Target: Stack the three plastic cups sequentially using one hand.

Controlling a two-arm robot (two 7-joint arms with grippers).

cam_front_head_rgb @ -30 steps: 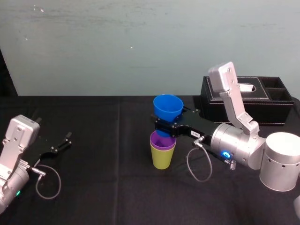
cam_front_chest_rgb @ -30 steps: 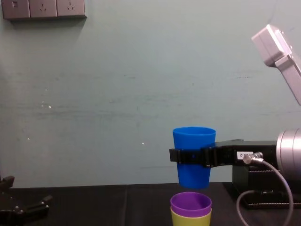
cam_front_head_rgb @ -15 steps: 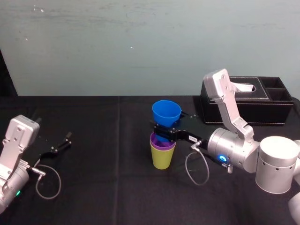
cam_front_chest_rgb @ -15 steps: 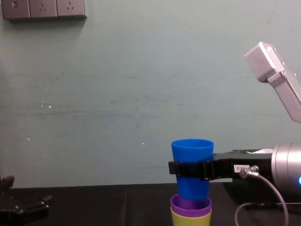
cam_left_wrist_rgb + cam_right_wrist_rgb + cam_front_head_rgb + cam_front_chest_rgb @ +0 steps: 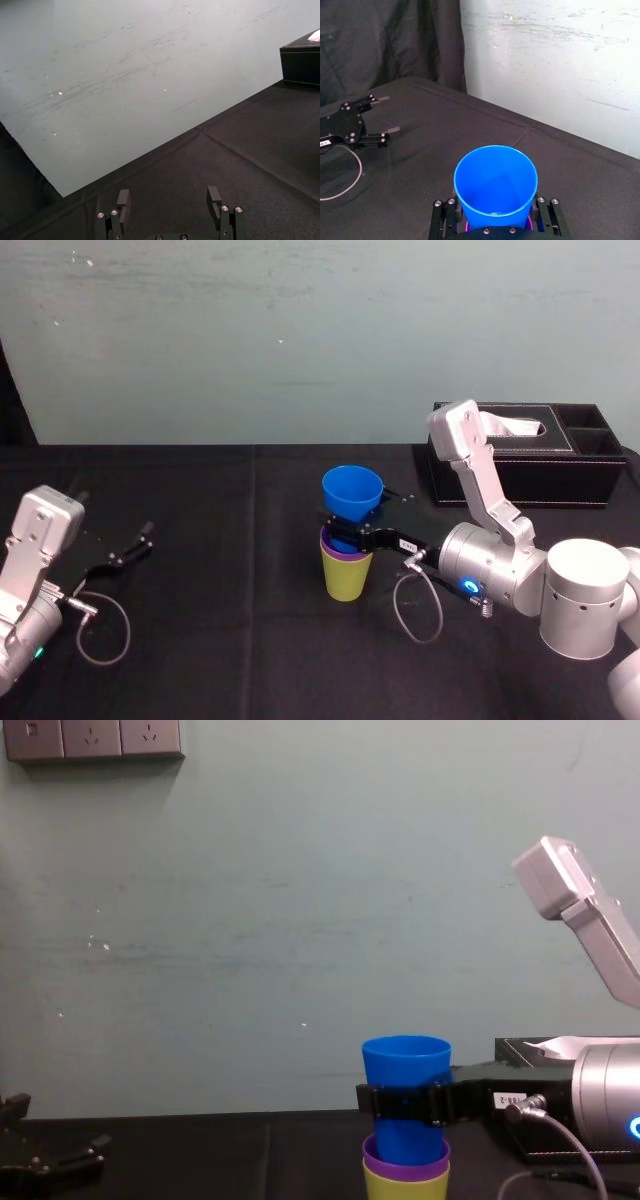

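Down it comes: the blue cup (image 5: pixel 351 492), clear above the stack a second ago, now has its base sunk into the purple cup (image 5: pixel 331 540), itself nested in the lime-green cup (image 5: pixel 345 578) at mid-table; the right gripper (image 5: pixel 348 531) stays clamped around the blue cup's middle; black tissue box (image 5: pixel 530 455) behind the arm, well apart; left gripper (image 5: pixel 135 543) parked far left, fingers spread, holding nothing.

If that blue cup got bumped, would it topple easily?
Probably light: the right pincer holds the smooth, tapered blue plastic cup by its sides alone. Smooth walls suggest slipperiness. Nested in the purple plastic cup inside the lime-green one, the narrow-based stack might tip. Left pincer idle.
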